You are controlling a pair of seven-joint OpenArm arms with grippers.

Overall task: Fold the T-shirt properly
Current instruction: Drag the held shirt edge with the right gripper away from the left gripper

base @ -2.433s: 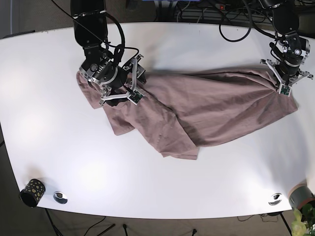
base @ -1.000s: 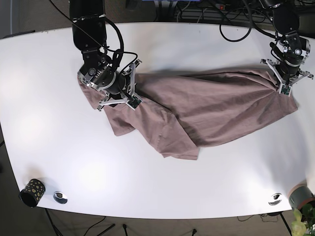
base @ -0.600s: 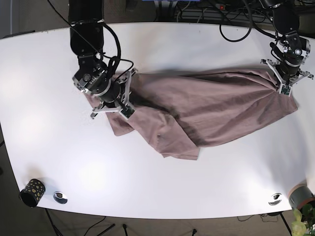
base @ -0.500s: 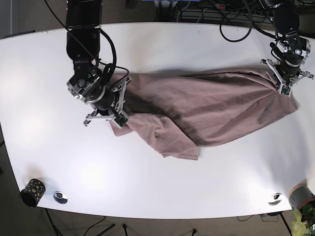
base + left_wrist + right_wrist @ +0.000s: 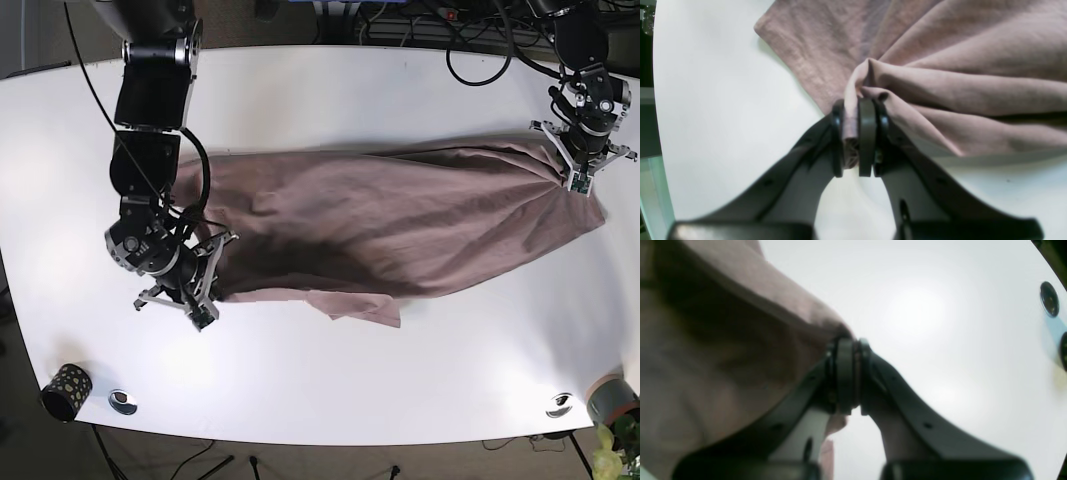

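The T-shirt (image 5: 400, 225) lies stretched across the white table (image 5: 330, 380) with its long axis running side to side in the base view, and each arm holds one end of it: the left gripper (image 5: 583, 172) at the end on that view's right, the right gripper (image 5: 205, 290) at the near corner of the opposite end. The coming move turns on that span, since the cloth runs from each gripper toward the other and any spreading has to pull outward along this line. In the left wrist view the left gripper's jaws are clamped on a bunched pinch of fabric, with pleats fanning away from the grip like a gathered curtain. In the right wrist view the right gripper's jaws are pressed together over a thin edge of the shirt, which drapes off to one side. The fabric is a soft, matte, dusty pink-brown knit, limp and creased; it looks likely to sag and wrinkle rather than hold a shape. Its lower middle edge hangs in a loose flap (image 5: 355, 308) toward the front of the table, not yet laid flat.
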